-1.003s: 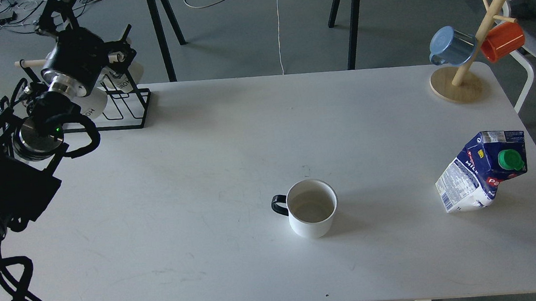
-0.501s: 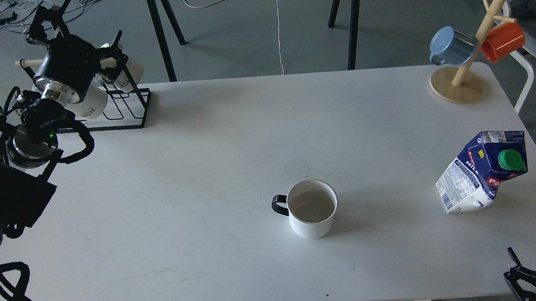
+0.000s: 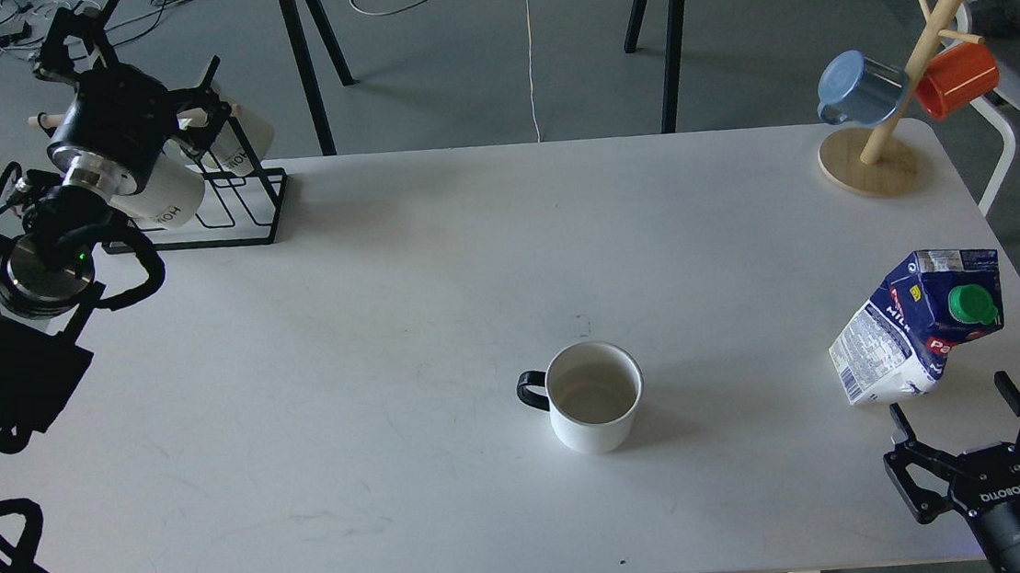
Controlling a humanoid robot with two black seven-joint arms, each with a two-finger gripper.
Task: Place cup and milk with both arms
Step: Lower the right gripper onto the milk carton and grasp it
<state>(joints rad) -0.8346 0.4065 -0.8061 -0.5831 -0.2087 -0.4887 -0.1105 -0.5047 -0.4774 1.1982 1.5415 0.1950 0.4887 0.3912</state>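
Note:
A white cup [image 3: 593, 396] with a black handle pointing left stands upright on the white table [image 3: 434, 265], a little right of the front centre. A blue and white milk carton [image 3: 920, 324] with a green cap stands leaning near the right edge. My right gripper [image 3: 955, 409] is open and empty, just in front of the carton and apart from it. My left gripper [image 3: 135, 65] is open and empty at the far back left, over the black wire rack [image 3: 230, 205], far from the cup.
A wooden mug tree [image 3: 884, 134] at the back right corner holds a blue mug [image 3: 862, 88] and an orange mug [image 3: 958, 77]. White mugs [image 3: 170, 194] hang on the black rack at the back left. Table legs and cables lie beyond the far edge.
My right gripper has come up into view from the bottom right corner toward the milk carton. My left arm has drawn back to the left. Cup and carton have not moved.

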